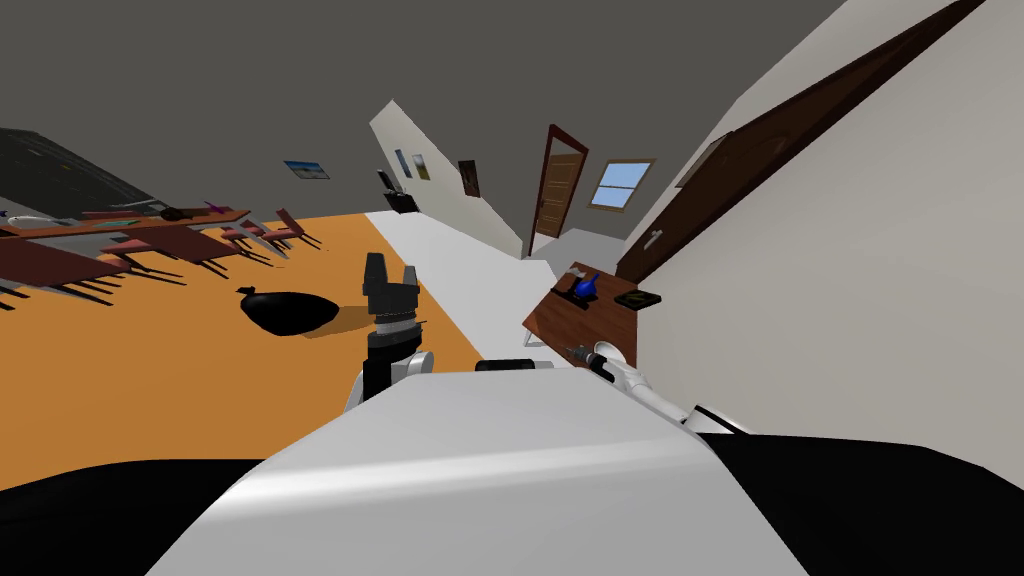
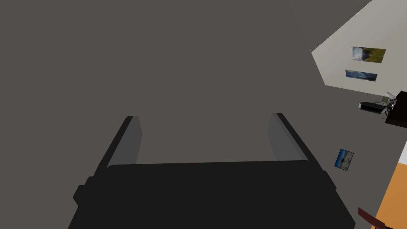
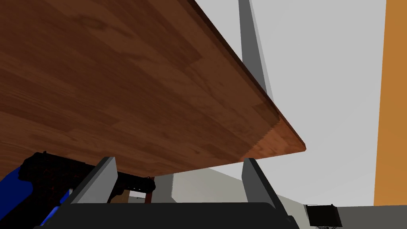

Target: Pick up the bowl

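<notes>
Our left gripper (image 1: 390, 264) upright before chest, 2 fingers (image 2: 133, 137) wide apart, nothing between. Our right arm stretched low toward table (image 1: 560, 318). Right gripper (image 3: 179, 160) at table corner, fingers spread full, empty. Maybe bowl (image 1: 612, 353): small white round rim beside right wrist, at table's near edge. We cannot tell which way it opens, nor any long axis. Farther on table: blue thing (image 1: 586, 287) by black thing (image 3: 59, 171), dark book (image 1: 637, 298). Off left, black bag (image 1: 290, 312) on orange floor (image 1: 120, 360).

Worktop (image 3: 139, 87): reddish-brown wood, grain plainly visible, smooth surface. Right end effector (image 3: 179, 160): matt light grey fingers (image 3: 104, 175) on a matt black body.
</notes>
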Robot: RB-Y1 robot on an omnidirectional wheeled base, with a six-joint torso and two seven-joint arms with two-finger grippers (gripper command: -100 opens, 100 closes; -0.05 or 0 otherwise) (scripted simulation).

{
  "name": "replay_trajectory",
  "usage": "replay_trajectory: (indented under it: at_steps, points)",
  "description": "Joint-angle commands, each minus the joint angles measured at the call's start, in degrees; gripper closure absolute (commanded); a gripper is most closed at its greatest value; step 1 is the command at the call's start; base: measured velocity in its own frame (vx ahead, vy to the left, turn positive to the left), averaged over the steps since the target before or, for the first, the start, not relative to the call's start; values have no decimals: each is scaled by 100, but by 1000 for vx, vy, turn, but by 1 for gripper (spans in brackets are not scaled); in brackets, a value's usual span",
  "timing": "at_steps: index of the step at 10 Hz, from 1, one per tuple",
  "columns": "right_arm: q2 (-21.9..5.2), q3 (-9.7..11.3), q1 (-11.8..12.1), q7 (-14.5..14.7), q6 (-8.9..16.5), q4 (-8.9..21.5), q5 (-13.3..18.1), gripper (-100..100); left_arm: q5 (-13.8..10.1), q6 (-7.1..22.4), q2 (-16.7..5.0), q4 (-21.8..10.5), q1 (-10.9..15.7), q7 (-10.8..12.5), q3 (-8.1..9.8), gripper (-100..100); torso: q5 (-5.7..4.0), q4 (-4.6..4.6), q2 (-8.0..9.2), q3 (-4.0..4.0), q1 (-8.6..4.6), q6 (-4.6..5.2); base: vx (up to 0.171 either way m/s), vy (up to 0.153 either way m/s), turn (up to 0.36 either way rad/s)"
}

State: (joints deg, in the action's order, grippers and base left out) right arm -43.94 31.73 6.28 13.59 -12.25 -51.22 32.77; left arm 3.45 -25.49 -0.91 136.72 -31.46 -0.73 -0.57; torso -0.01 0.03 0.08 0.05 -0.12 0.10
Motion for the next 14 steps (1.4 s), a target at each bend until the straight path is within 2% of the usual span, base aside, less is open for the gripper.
replay_trajectory:
  at_steps: [1, 3, 4, 5, 6, 7, 9, 10, 13, 14]
  points:
    - [-37, 80, -69, 91, 77, 286, 73, -100, 0, 0, 0, 0, 0, 0, 0, 0, 0, 0, 0, 0, 0, 0, 2, -27, 107]
    - [-37, 80, -69, 91, 77, 371, 73, -100, 0, 0, 0, 0, 0, 0, 0, 0, -1, 0, 0, 0, 0, 1, -1, -18, 24]
    - [-102, 147, -99, 161, 124, 576, 122, -100, 0, 0, 0, 0, 0, 0, 0, 0, -1, 0, 1, 0, 5, 1, -5, -20, 95]
    - [-102, 147, -99, 161, 124, 599, 122, -100, 0, 0, 0, 0, 0, 0, 0, 0, 0, 0, 2, 1, 2, -1, -6, -28, 56]
    - [-185, 267, -135, 286, 207, 960, 200, -100, 0, 0, 0, 0, 0, 0, 0, 0, -1, 0, 2, 1, 0, 0, -7, -62, 180]
    - [-185, 267, -135, 286, 207, 999, 200, -100, 0, 0, 0, 0, 1, 0, 0, 0, -2, 0, 3, 2, -13, -1, -11, -65, 78]
    - [-203, 373, -135, 385, 268, 1316, 252, -100, 0, 0, 0, 0, 0, 0, 0, 0, -3, 1, 5, 3, -13, 1, -15, -64, 61]
    - [-203, 373, -135, 385, 268, 1316, 252, -100, 0, 0, 0, 0, 0, 0, 0, 0, -4, 1, 6, 3, -18, 1, -7, -55, 27]
    - [-87, 524, -72, 472, 306, 1627, 291, -100, 0, 0, 0, 0, 0, 0, 0, 0, -4, -1, -3, -2, -9, 1, 14, -57, 44]
    - [-87, 521, -72, 472, 306, 1628, 291, -100, 0, 0, -1, 0, 0, 0, 1, 0, -5, -2, -10, -5, -18, 1, 22, -71, 24]
